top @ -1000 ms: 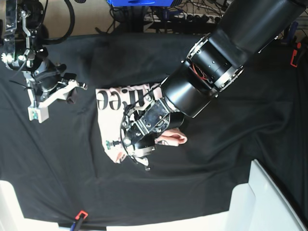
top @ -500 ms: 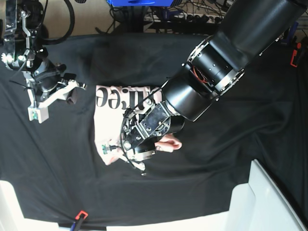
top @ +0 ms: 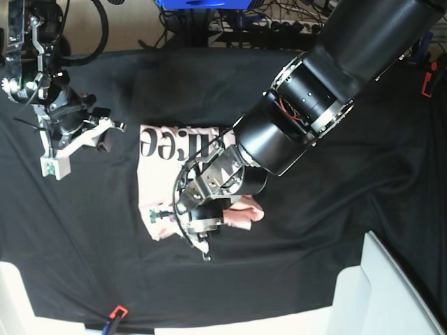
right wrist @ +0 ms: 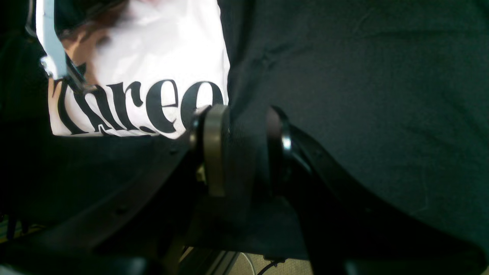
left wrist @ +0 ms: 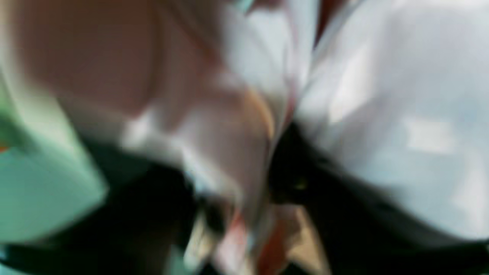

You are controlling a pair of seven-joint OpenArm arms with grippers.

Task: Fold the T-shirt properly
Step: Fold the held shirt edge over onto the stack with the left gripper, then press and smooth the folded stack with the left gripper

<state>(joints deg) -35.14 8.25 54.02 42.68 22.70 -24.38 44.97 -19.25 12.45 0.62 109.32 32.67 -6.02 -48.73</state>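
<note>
Reaching low over T-shirt (top: 157, 188), left arm's fingers (top: 198, 246) unclear; right fingers (right wrist: 216, 149) slightly apart, empty.

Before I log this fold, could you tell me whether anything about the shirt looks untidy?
Yes. A rumpled flap of the T-shirt sticks out on the side facing the left arm, spoiling an otherwise neat rectangle. The left gripper is right over it.

A: What's the left arm (top: 328, 84) looking like?
B: It's showing fat glossy black cylinders, silver rings and red wiring at a joint.
A: The right arm (top: 52, 105)?
B: It's wearing a white bracket (top: 70, 150) with black cables.
</note>
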